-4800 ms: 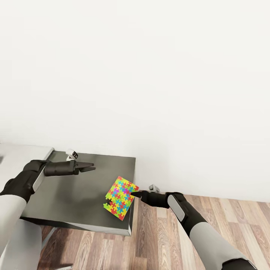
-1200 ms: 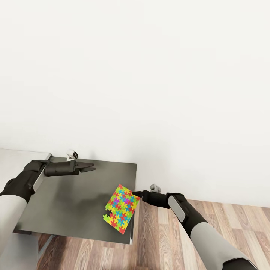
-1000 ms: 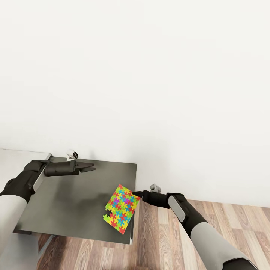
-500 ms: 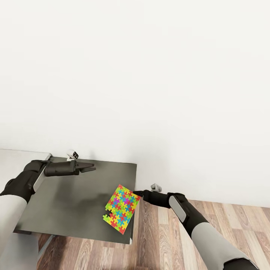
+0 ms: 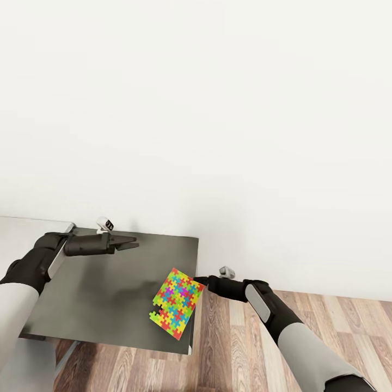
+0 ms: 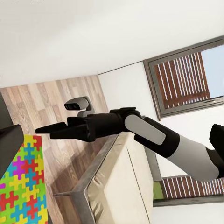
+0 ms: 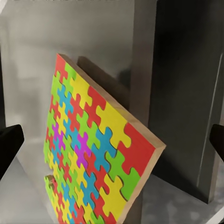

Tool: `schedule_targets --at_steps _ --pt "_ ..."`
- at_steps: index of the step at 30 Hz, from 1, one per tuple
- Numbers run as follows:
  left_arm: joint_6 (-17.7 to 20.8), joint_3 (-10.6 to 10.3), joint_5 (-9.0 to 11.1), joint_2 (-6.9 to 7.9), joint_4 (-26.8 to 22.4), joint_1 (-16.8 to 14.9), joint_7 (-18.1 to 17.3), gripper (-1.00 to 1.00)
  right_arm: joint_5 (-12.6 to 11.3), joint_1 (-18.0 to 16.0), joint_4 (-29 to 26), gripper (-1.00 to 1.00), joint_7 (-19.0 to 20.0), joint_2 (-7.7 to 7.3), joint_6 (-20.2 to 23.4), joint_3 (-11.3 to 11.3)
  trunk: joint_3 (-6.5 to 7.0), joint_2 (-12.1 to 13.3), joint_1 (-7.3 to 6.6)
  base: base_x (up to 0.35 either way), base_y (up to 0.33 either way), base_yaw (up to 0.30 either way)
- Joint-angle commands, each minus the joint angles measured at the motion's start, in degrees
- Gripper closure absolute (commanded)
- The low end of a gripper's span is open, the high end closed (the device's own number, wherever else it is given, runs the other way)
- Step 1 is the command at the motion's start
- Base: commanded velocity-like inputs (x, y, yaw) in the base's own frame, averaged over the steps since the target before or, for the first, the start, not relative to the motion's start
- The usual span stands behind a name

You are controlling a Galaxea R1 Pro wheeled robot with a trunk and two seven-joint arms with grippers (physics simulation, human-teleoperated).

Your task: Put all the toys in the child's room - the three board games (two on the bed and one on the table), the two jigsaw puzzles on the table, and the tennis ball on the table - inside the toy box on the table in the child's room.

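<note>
One jigsaw puzzle (image 5: 175,302) lies on the dark grey table (image 5: 98,288), close to its right edge, with one corner reaching that edge. My right gripper (image 5: 197,281) hovers just off that corner, pointing at it. The right wrist view shows this gripper open, its fingertips (image 7: 9,142) wide apart on either side of the puzzle (image 7: 88,144) and not touching it. My left gripper (image 5: 133,243) hangs above the table's far side, open and holding nothing. From the left wrist, the puzzle (image 6: 21,186) and the right gripper (image 6: 44,130) are both visible.
A white wall rises right behind the table. Wood-plank floor (image 5: 234,348) lies to the right of and in front of the table. The left wrist view looks across to the bed (image 6: 116,177) and the grey-framed windows (image 6: 186,79).
Since the earliest frame the view has shifted a little. Over the last second my right forearm has crept slightly. The puzzle and my left arm have stayed where they were.
</note>
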Motion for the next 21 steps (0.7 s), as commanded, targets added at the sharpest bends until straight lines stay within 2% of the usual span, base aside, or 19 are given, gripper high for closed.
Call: schedule_targets --at_steps 1,19,21 --pt "0.62 -0.23 0.16 0.07 0.01 -0.05 -0.2 -1.0 -0.25 -0.04 -0.03 -1.0 -0.03 0.03 0.29 0.05 -0.09 -0.1 0.03 0.0 0.0 0.0" --pt "0.54 -0.13 0.21 0.08 0.01 -0.05 -0.2 -1.0 -0.28 -0.04 0.05 -1.0 0.05 0.12 0.32 -0.01 -0.09 -0.1 0.03 0.0 0.0 0.0" --pt "0.54 -0.13 0.2 0.08 0.01 -0.05 -0.2 -1.0 -0.28 -0.04 0.06 -1.0 0.05 0.14 0.35 -0.01 -0.45 -0.9 0.47 0.0 0.0 0.0"
